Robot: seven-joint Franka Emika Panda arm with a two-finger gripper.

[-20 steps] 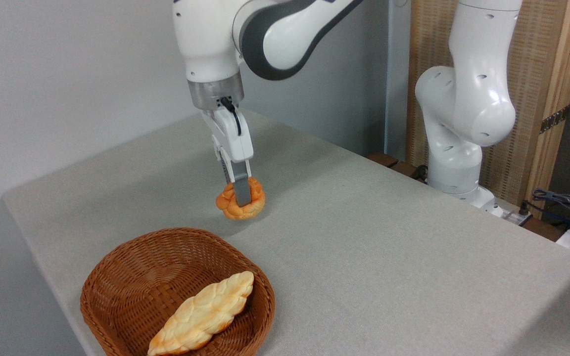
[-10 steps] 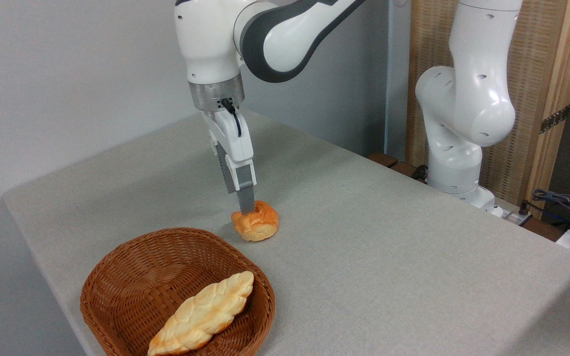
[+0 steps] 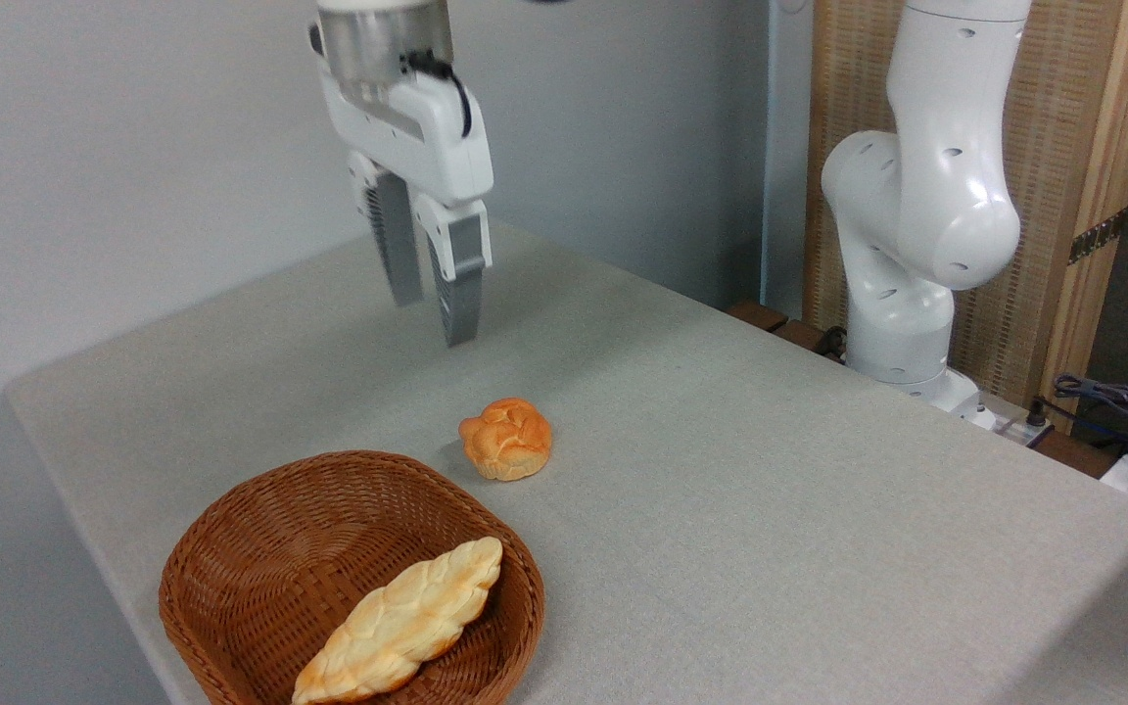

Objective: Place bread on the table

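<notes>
Camera view, fixed and looking down across the table, shows the bread, a small round knotted bun with a glossy golden-orange crust, lying on the grey-beige cloth by itself. It sits just beyond the far rim of the brown wicker basket, close to the rim but apart from it, with a small shadow at its left side. Nothing touches the bun. High above it and a little to the left hangs the gripper, pointing downward, its two grey fingers spread with a clear gap of wall and cloth visible between them; it holds nothing. One finger reads longer and nearer, the other sits behind it to the left. A black cable loops along the white gripper body below the metal wrist ring. Inside the basket rests a longer, paler braided loaf, lying diagonally from the lower left toward the upper right, its upper end near the basket's right rim. At the right, past the table's far edge, stands the white base column of the arm in front of a wood-framed woven panel, with cables gathered at the far right edge.
</notes>
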